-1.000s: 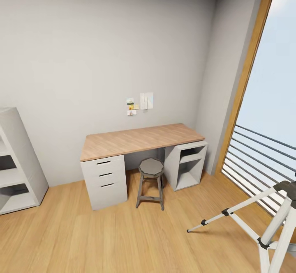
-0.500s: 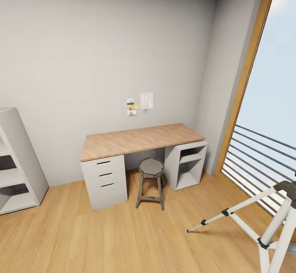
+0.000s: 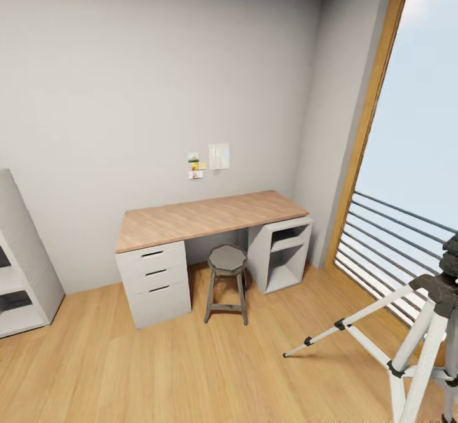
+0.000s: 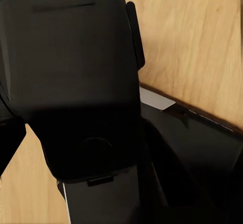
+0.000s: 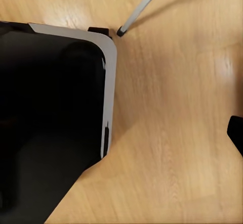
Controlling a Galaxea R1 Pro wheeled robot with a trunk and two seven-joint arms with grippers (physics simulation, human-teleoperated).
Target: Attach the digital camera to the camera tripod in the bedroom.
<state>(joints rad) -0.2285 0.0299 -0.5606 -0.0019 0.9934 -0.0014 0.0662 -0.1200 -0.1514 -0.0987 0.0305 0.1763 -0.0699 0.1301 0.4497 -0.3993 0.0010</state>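
**A:** Where is the tripod [image 3: 407,340]?

**B:** In the head view it stands low at the right, on the wood floor [image 3: 159,372] and near the tall window with the wooden frame [image 3: 362,130]. Its pale legs are spread, and one reaches out toward the middle of the room. The dark head [image 3: 445,283] sits at the picture's right edge, in front of the grey railing [image 3: 381,232].

**A:** And the rest of the room?

**B:** A desk [image 3: 203,216] with a wood top stands against the far wall. It has drawers [image 3: 156,280] under its left end and an open cubby [image 3: 280,254] under its right. A grey stool [image 3: 227,261] stands just in front, between the two. A white shelf [image 3: 25,270] stands at the left edge, and a few small papers [image 3: 210,159] are pinned above the desk.

**A:** What about the camera?

**B:** The left wrist view has a black boxy block [image 4: 76,77] very close to the lens. I cannot tell whether that is the camera. Behind it are the floor and a black base with a silver rim [image 4: 157,100].

**A:** Is the left gripper spread or pressed together?

**B:** I cannot tell.

**A:** And the right gripper?

**B:** I cannot tell that either. The right wrist view looks down on the same black base [image 5: 45,123], with one tripod foot [image 5: 121,31] just beside its corner. There is also a dark sliver [image 5: 237,135] at the picture's edge.
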